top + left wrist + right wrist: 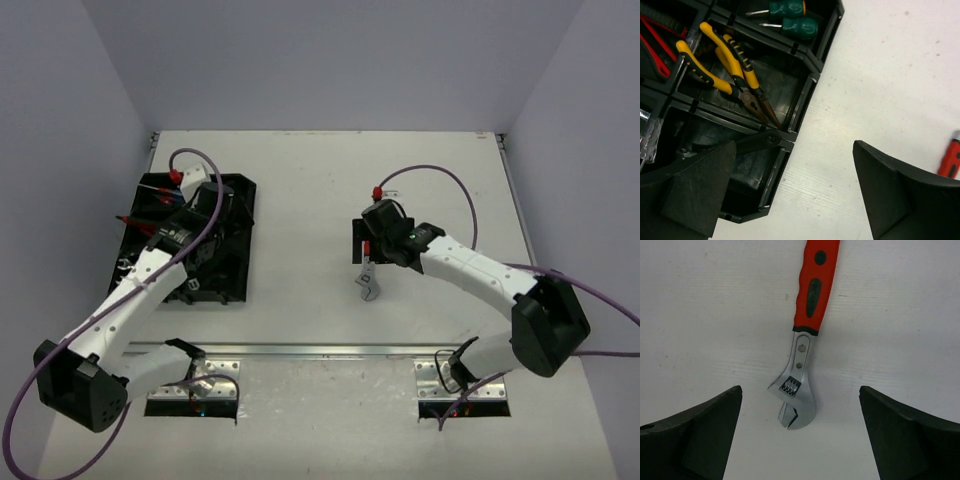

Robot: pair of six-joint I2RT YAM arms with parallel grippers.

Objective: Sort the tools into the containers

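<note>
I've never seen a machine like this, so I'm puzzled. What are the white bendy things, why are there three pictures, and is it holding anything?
The white bendy things are two robot arms. One picture looks down from above the white table. The other two come from little cameras on each wrist, so the dark shapes at the bottom are that arm's own fingers.

The left gripper hangs over the edge of a black tray with compartments. One holds yellow-handled pliers, another green-handled screwdrivers.

The right gripper hovers above a red-handled wrench lying on the table, its silver head between the fingers.

Both sets of fingers are wide open, so nothing is held right now.
</note>
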